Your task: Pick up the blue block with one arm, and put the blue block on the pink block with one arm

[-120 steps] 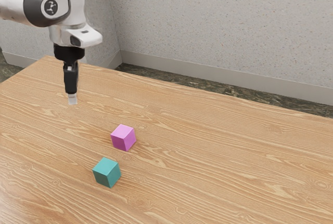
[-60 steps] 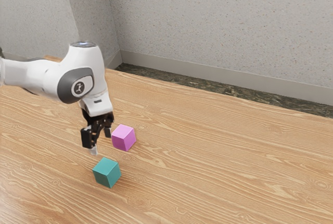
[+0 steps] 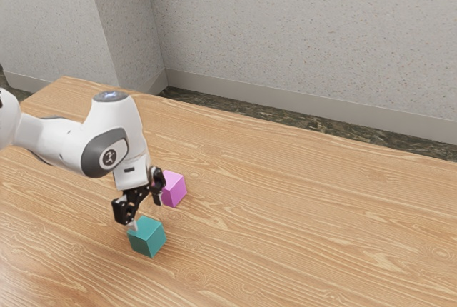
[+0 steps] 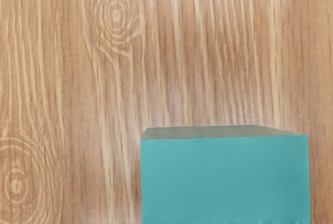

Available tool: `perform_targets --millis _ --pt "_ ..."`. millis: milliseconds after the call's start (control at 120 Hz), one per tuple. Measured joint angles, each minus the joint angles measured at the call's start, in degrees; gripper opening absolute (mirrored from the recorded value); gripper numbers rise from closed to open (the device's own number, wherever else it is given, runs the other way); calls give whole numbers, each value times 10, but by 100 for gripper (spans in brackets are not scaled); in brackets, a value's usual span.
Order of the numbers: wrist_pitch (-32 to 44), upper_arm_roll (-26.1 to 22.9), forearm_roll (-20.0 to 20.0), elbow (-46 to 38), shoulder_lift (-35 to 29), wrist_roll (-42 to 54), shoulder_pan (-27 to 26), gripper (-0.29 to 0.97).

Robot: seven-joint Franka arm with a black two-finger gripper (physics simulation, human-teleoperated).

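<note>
1. Exterior view: the white arm [image 3: 78, 143] comes in from the exterior view's left and bends down over the wooden table [image 3: 307, 214].
2. Exterior view: the gripper [image 3: 134, 225] points down, its tip right at the top of the blue block [image 3: 146, 236], on the block's side toward the exterior view's left.
3. Exterior view: cannot tell whether the gripper is released or clenched. The black hand body covers most of it from this angle.
4. Exterior view: the blue block, teal in colour, sits flat on the table, not lifted, toward the bottom of the exterior view.
5. Exterior view: the pink block [image 3: 172, 188] also sits on the table, close behind the blue block and slightly toward the exterior view's right. The two blocks are apart and not stacked. The black hand partly overlaps the pink block's edge.
6. Exterior view: a grey speckled wall [image 3: 321, 28] with a pale baseboard stands behind the table.
7. Wrist view: the blue block [image 4: 225, 177] is large and directly under the hand, with its top face and one side showing.
8. Wrist view: the block rests on the table [image 4: 78, 78], which shows grain lines and ring knots around it.
</note>
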Motion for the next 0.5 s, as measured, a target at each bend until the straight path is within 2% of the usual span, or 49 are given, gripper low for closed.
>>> perform_targets --millis 283,500 --pt "33 -2 -10 -41 -22 41 -2 68" --pt "41 -2 -26 -41 11 62 -14 68"
